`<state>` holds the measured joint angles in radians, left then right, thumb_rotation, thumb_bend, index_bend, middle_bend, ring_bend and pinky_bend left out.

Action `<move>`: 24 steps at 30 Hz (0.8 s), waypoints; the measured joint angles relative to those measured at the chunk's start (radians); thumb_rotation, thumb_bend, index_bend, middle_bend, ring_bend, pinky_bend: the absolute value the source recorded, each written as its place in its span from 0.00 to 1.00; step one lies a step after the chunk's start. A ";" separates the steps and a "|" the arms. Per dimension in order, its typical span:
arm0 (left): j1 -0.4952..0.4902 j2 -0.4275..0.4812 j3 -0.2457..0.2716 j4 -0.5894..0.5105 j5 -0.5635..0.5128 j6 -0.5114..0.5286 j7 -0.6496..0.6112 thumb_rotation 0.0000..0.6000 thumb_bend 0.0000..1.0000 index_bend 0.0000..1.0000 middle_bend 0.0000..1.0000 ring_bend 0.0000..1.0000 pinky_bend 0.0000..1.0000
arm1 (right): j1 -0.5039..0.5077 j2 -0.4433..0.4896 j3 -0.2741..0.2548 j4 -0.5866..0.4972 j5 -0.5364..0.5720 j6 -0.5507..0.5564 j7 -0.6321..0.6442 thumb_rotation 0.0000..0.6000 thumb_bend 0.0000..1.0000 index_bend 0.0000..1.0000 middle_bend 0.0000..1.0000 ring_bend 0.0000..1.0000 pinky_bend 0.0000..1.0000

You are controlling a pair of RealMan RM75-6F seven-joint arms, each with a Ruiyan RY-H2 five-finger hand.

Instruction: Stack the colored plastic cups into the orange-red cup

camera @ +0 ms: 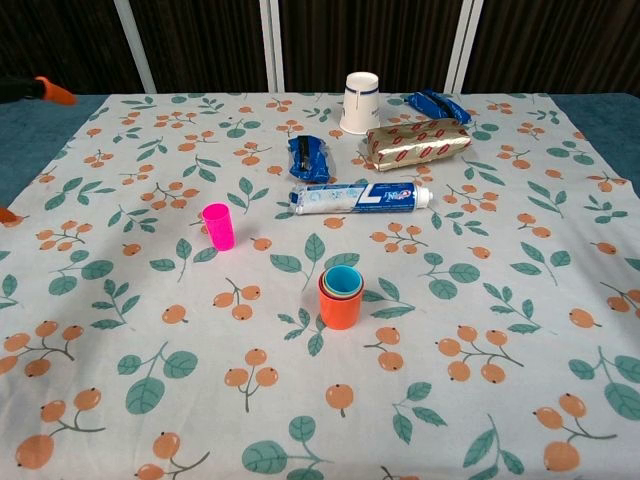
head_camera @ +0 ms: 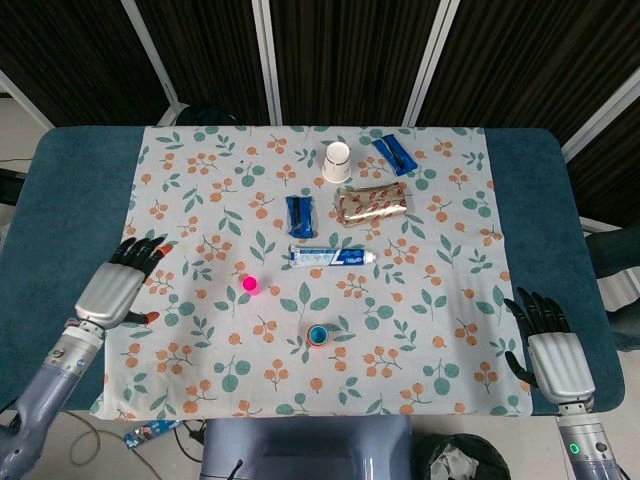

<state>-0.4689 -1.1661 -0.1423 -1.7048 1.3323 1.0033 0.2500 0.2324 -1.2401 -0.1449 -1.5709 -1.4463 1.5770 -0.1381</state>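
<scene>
Our left hand (head_camera: 120,287) hovers spread and empty near the pink cup (camera: 218,226), apparently the last outside the orange-red cup (camera: 340,303); we grasp it next. Right hand (head_camera: 556,352) idle, fingers apart.

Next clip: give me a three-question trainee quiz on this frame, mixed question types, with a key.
1. True or false: the pink cup is already nested in the orange-red cup.
2. Multiple choice: what lies directly between the blue snack packet and the orange-red cup? A) white paper cup B) toothpaste tube C) gold packet
3. Fill in: the left hand and right hand are both ____, holding nothing.

Key:
1. False; it stands alone on the cloth, to the left of the stack.
2. B; the toothpaste tube lies across the cloth there. The white paper cup and gold packet are further back.
3. Open.
</scene>
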 measured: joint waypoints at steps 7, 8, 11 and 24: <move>-0.125 -0.042 -0.041 -0.061 -0.166 -0.097 0.184 1.00 0.08 0.16 0.00 0.00 0.02 | -0.010 -0.010 0.014 0.006 -0.013 -0.039 -0.002 1.00 0.40 0.12 0.00 0.02 0.11; -0.139 -0.050 -0.045 -0.064 -0.194 -0.102 0.209 1.00 0.10 0.17 0.00 0.00 0.02 | -0.011 -0.011 0.016 0.007 -0.015 -0.045 -0.004 1.00 0.40 0.12 0.00 0.02 0.11; -0.188 -0.082 -0.056 -0.073 -0.297 -0.110 0.293 1.00 0.13 0.18 0.00 0.00 0.02 | -0.015 -0.018 0.022 0.010 -0.019 -0.062 -0.013 1.00 0.40 0.12 0.00 0.02 0.11; -0.358 -0.245 -0.060 -0.046 -0.582 -0.041 0.512 1.00 0.18 0.32 0.00 0.00 0.02 | -0.033 -0.027 0.059 0.014 -0.019 -0.105 -0.020 1.00 0.40 0.12 0.00 0.02 0.11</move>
<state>-0.8268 -1.4115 -0.2020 -1.7511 0.7506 0.9620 0.7615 0.1989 -1.2674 -0.0856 -1.5573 -1.4652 1.4716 -0.1584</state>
